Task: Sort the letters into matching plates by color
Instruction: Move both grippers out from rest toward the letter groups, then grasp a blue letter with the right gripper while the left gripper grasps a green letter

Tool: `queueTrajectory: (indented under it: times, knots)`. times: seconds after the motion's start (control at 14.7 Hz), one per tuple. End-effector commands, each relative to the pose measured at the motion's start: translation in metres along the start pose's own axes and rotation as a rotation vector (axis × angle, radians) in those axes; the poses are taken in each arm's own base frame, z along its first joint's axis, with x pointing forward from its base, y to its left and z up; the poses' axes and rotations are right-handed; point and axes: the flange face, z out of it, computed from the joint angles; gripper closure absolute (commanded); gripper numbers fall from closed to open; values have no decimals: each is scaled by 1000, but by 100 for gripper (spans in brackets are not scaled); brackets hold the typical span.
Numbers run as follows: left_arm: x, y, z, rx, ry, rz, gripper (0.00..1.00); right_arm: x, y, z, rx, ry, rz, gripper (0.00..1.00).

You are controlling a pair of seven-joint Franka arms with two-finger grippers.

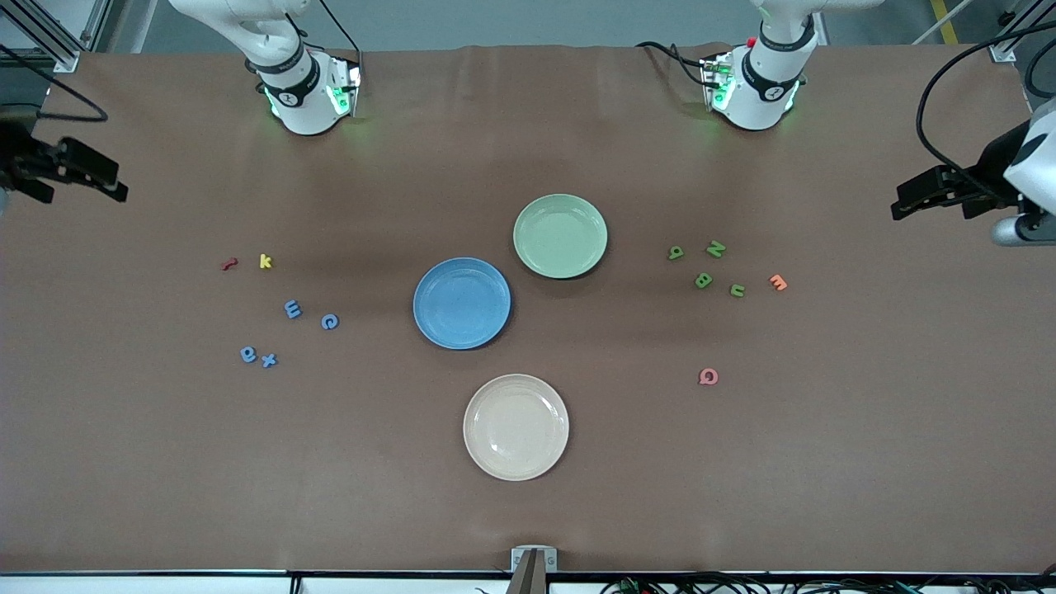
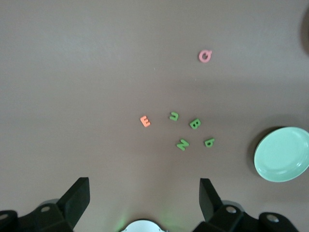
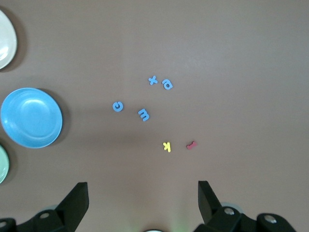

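Nearest the front camera lies the cream plate (image 1: 516, 426); the blue plate (image 1: 461, 303) and green plate (image 1: 560, 236) sit farther back. Four blue letters (image 1: 290, 309) lie toward the right arm's end, four green letters (image 1: 703, 280) toward the left arm's. The left gripper (image 2: 144, 193) and right gripper (image 3: 143, 195) hang wide open, holding nothing, over the table ends.

I count three plates, one blue plate (image 1: 461, 303), one green plate (image 1: 560, 235), one cream plate (image 1: 516, 426), four blue letters (image 1: 292, 309), four green letters (image 1: 703, 280), one red letter (image 1: 229, 264), one yellow letter (image 1: 265, 261), one orange letter (image 1: 777, 282), one pink letter (image 1: 708, 377)
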Motion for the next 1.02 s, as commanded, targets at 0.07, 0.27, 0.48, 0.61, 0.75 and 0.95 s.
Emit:
queueTrajectory:
  times: [0.07,0.27,0.48,0.61,0.75,0.95]
  knots:
    - [7,17,68,-6,-73,-32,0,61,26,79,0,-77,17,0]
    - [9,32,114,-1,-71,-26,0,81,42,133,11,-85,26,0]
    - [1,38,154,5,-48,-14,0,81,44,195,15,-55,34,12]
    - [-2,43,178,7,-32,-4,0,80,52,236,17,-21,52,20]
    - [-8,48,206,10,-23,5,0,80,53,285,14,-3,59,23]
    - [-21,47,245,11,17,-10,0,85,47,338,9,32,48,23]
